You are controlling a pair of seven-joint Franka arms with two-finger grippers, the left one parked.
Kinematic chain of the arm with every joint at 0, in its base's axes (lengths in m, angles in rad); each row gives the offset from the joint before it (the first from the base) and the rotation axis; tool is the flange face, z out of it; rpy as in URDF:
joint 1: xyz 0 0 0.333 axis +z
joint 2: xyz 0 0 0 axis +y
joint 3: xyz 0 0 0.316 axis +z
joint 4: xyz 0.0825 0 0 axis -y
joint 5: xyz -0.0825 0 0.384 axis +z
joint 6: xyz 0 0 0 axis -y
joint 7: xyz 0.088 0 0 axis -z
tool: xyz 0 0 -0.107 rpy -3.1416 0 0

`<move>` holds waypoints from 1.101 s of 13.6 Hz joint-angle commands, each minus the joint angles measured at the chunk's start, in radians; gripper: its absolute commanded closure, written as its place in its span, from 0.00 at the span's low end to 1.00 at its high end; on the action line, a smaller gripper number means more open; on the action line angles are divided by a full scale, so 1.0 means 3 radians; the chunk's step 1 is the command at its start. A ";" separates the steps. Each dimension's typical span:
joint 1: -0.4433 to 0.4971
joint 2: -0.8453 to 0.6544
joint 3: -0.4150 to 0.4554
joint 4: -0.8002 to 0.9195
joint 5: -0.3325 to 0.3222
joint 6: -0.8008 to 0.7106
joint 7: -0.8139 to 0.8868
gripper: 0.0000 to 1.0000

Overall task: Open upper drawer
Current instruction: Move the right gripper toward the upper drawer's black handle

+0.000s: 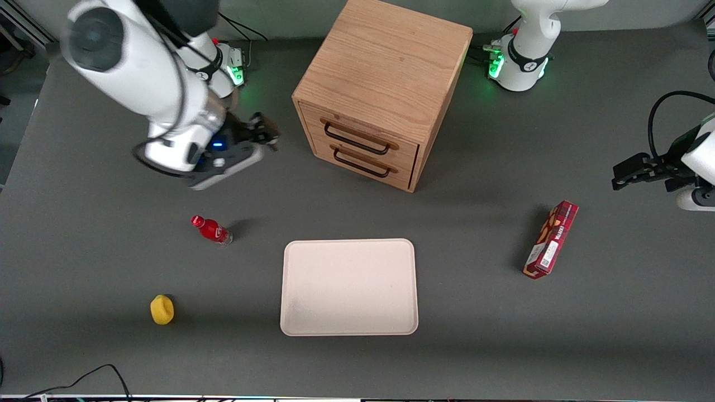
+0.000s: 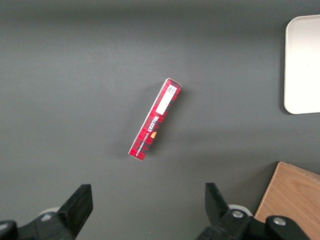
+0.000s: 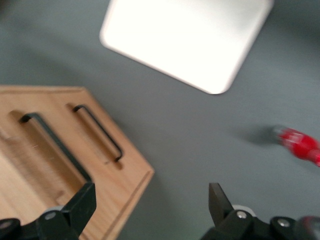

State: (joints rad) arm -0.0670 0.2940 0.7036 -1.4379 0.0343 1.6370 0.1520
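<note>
The wooden cabinet (image 1: 385,67) stands at the middle of the table's back, its two twin drawers facing the front camera and both pushed in. The upper drawer (image 1: 405,153) carries a thin black wire handle (image 1: 356,142); the lower drawer's handle (image 1: 362,163) sits just beneath. My right gripper (image 1: 267,133) hovers beside the cabinet, toward the working arm's end, well above drawer height and apart from it. It is open with nothing between its fingers (image 3: 82,202). The right wrist view shows the gripper (image 3: 150,205), the upper handle (image 3: 55,145) and the lower handle (image 3: 100,132).
A cream tray (image 1: 349,287) lies in front of the cabinet, nearer the front camera. A small red bottle (image 1: 212,229) and a yellow object (image 1: 162,309) lie toward the working arm's end. A red box (image 1: 551,239) lies toward the parked arm's end.
</note>
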 commanded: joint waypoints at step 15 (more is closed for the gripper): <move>0.0632 0.1157 0.0278 0.0278 -0.0360 0.0229 -0.1560 0.00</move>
State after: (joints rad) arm 0.1055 0.6138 0.7790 -1.3741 -0.0488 1.6949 -0.3008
